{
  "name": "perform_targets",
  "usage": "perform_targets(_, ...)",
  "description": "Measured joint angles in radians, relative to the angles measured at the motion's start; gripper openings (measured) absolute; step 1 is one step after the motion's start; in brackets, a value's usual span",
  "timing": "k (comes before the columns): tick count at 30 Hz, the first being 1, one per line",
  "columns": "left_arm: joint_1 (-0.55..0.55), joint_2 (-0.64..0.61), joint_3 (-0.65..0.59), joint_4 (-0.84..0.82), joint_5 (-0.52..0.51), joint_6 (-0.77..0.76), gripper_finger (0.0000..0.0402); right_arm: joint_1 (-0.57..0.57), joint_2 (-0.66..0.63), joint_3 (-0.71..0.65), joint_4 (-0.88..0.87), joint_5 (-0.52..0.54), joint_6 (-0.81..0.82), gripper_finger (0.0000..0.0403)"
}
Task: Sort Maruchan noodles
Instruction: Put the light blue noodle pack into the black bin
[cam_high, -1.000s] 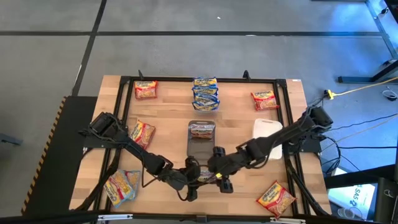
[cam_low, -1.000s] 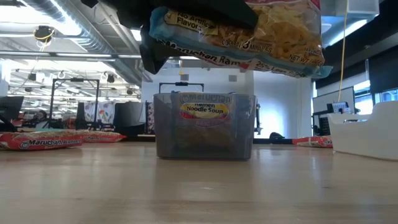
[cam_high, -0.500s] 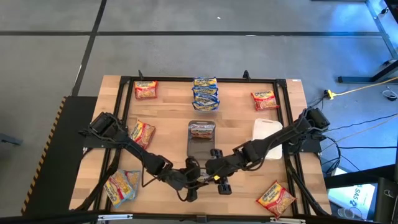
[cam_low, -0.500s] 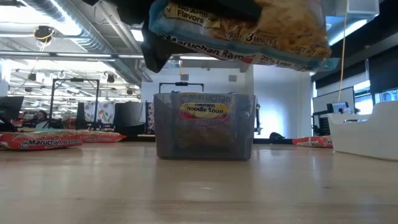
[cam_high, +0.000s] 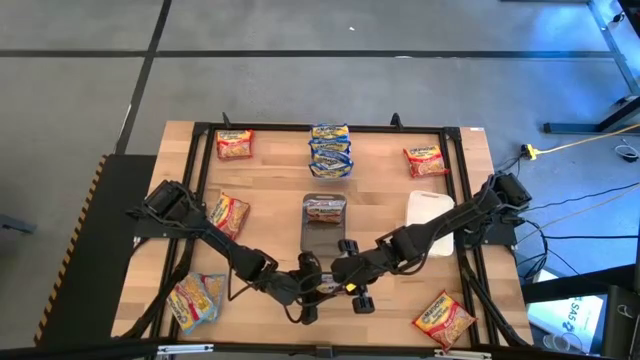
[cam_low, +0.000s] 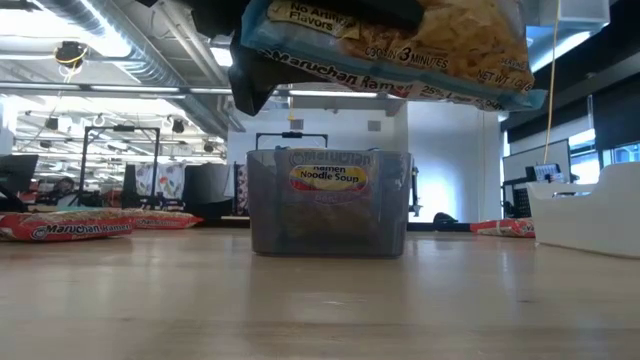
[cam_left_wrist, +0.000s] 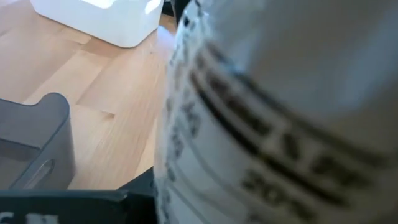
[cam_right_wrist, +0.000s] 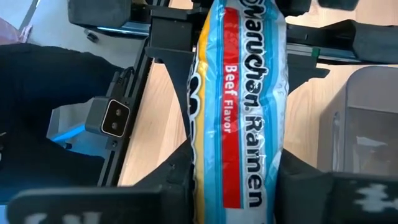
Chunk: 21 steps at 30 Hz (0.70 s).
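Packet (cam_low: 390, 45) of Maruchan beef ramen hangs in the air above the near-centre of the tabletop (cam_high: 270, 180), and I see it from the low view as a yellow, blue-edged wrapper held well clear of the wood. From my right wrist view the same packet runs lengthwise between the right end effector's (cam_high: 345, 285) two dark fingers (cam_right_wrist: 171, 180), which are closed against its sides, so the right one is gripping it. The left end effector (cam_high: 305, 290) sits right against it from the other side; its wrist view is filled by the blurred wrapper pressed close, and it is clamped on the packet's other end, so both arms share the load. Just behind the held packet stands a grey see-through bin (cam_high: 322, 225) with one noodle packet (cam_high: 325, 208) lying in it. Beyond that, four blue-labelled packets (cam_high: 330, 150) are stacked in a row at the far edge. Red-labelled packets lie spread around: one at the far left corner (cam_high: 234, 144), one at the far right (cam_high: 424, 159), one at mid left (cam_high: 229, 213), one at the near right corner (cam_high: 444, 318). A pale blue-accented packet (cam_high: 197, 299) rests at the near left. A white tub (cam_high: 432, 208) sits to the right of the bin, partly under the right arm.
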Motion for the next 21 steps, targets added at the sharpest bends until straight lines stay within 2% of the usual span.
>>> perform_targets(11, 0.018, 0.001, 0.000, 0.009, -0.010, 0.034, 0.0156, 0.000, -0.002, 0.000, -0.016, 0.006, -0.009, 0.0094)
perform_targets(17, 0.037, 0.001, 0.000, 0.018, 0.016, -0.010, 0.0197, -0.001, -0.004, 0.000, -0.033, 0.006, -0.010, 0.0097)
perform_targets(21, 0.056, -0.007, 0.000, 0.006, 0.145, -0.018, 0.0204, 0.000, -0.016, -0.001, -0.061, 0.011, -0.008, 0.0097)
